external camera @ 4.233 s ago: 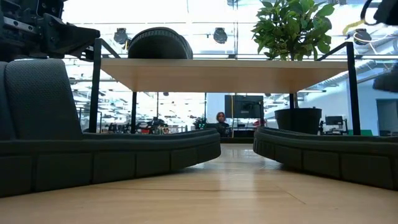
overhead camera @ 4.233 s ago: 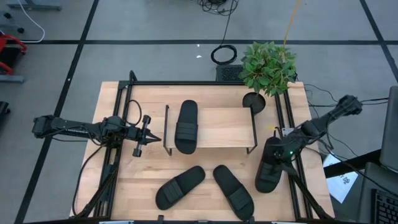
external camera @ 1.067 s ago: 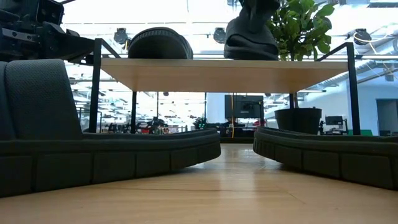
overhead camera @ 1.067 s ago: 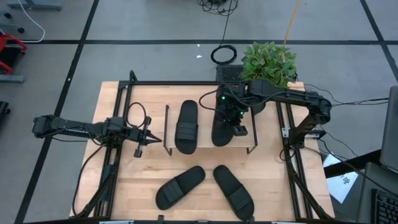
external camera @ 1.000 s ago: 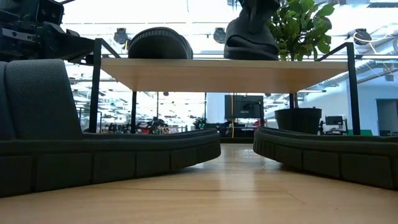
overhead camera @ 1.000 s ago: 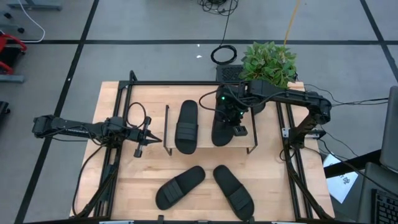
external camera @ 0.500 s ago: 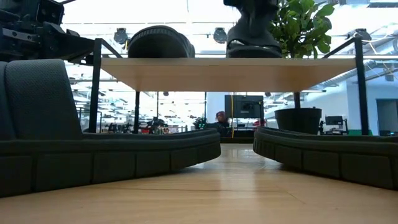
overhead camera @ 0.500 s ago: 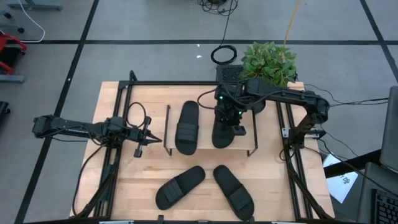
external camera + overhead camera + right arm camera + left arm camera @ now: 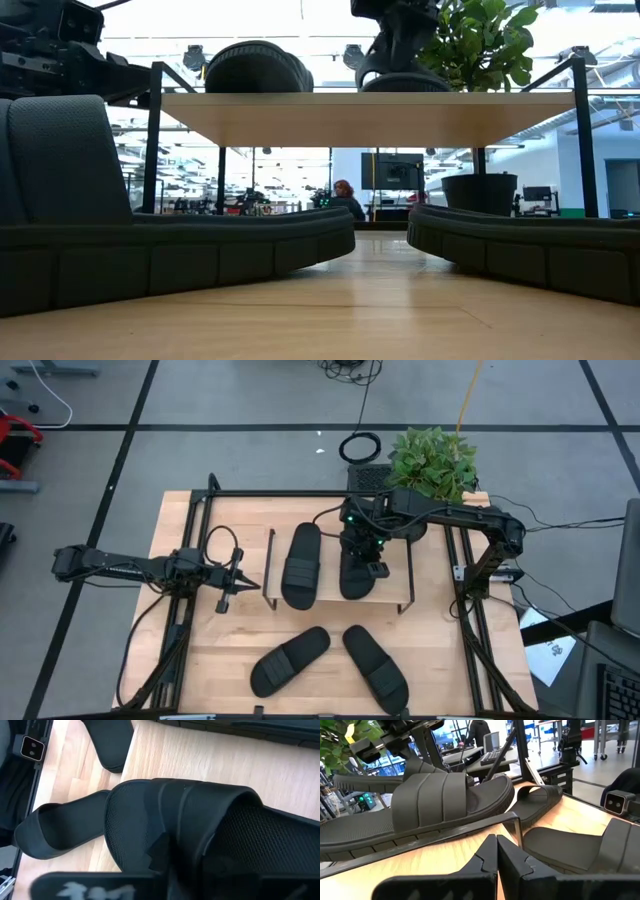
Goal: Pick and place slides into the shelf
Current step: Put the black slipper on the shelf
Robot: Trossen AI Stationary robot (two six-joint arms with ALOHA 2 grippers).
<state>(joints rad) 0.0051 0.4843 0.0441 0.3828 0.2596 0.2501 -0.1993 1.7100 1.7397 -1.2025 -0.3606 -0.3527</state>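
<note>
Slides number four, all black: two lie side by side on the shelf (image 9: 335,565), and two lie on the counter (image 9: 440,650) in front of it, heels angled toward each other. The left shelf slide (image 9: 300,563) rests free. The right shelf slide (image 9: 358,568) sits under the right hand (image 9: 366,552), whose fingers reach down over its strap; whether they pinch it or have let go cannot be told. A potted plant (image 9: 432,465) stands at the counter's back corner, just behind the right arm and near the shelf's end frame. The left hand (image 9: 244,582) waits beside the shelf's left end frame, its two fingers pressed together on nothing. One front slide (image 9: 289,660) and the other (image 9: 375,668) lie well apart from both hands.
</note>
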